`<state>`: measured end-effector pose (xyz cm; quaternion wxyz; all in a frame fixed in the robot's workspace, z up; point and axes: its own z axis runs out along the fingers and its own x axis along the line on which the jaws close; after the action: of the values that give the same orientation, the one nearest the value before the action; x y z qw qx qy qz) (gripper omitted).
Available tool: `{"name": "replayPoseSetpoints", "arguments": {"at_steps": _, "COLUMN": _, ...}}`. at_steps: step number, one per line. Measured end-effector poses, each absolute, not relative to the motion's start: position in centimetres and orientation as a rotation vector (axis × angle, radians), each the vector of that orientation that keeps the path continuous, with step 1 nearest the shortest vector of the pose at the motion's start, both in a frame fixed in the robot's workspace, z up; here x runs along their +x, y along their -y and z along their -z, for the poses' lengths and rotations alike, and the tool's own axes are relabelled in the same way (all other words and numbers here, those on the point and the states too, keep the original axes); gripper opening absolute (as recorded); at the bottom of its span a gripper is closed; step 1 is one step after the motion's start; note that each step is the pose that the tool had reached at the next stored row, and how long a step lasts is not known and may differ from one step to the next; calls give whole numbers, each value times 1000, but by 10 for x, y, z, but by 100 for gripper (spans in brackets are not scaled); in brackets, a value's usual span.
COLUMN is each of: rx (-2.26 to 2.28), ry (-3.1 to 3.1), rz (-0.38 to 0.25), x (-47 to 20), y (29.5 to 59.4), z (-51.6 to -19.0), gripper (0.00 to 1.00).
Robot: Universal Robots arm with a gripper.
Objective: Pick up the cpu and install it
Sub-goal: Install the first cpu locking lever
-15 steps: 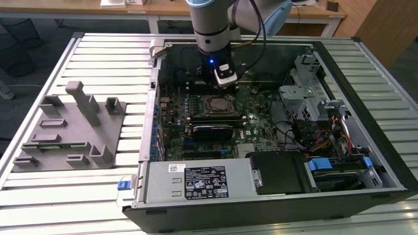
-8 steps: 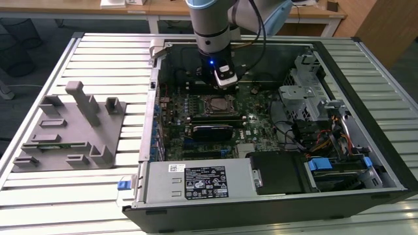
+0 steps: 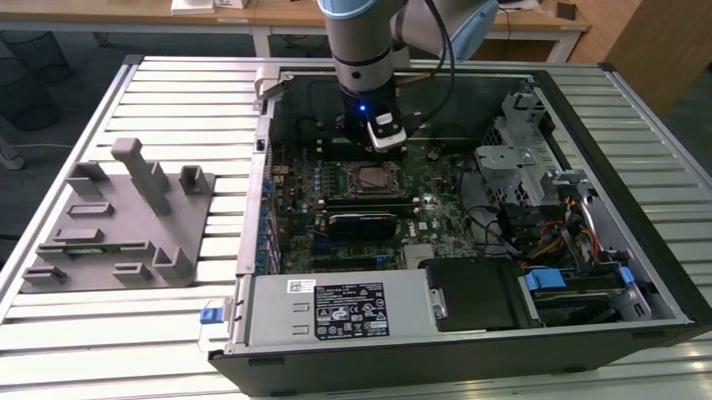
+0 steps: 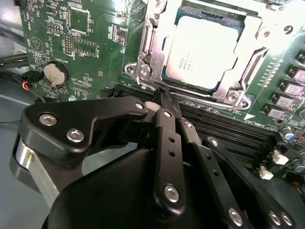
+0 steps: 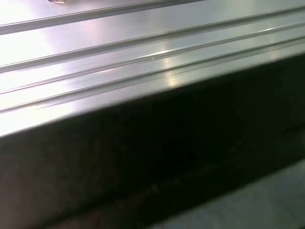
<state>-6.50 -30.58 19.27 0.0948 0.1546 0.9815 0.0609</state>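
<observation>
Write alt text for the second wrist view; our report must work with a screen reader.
A silvery cpu sits in the metal-framed socket of a green motherboard. The black claw, fingers together and holding nothing, points at the socket's near edge, with a coin cell battery off to one side.

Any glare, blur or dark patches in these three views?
Exterior view: even light, deep shadow inside the case. Second wrist view: the cpu top washes out pale; the close pincer looks soft. First wrist view: bright glare streaks on the ribbed metal, black below.
</observation>
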Motion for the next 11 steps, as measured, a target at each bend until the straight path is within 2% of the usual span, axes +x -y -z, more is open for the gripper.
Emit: {"name": "replayPoseSetpoints", "arguments": {"at_steps": 11, "rx": 460, "ry": -2911, "rz": -195, "x": -63, "y": 313, "z": -194, "gripper": 11}}
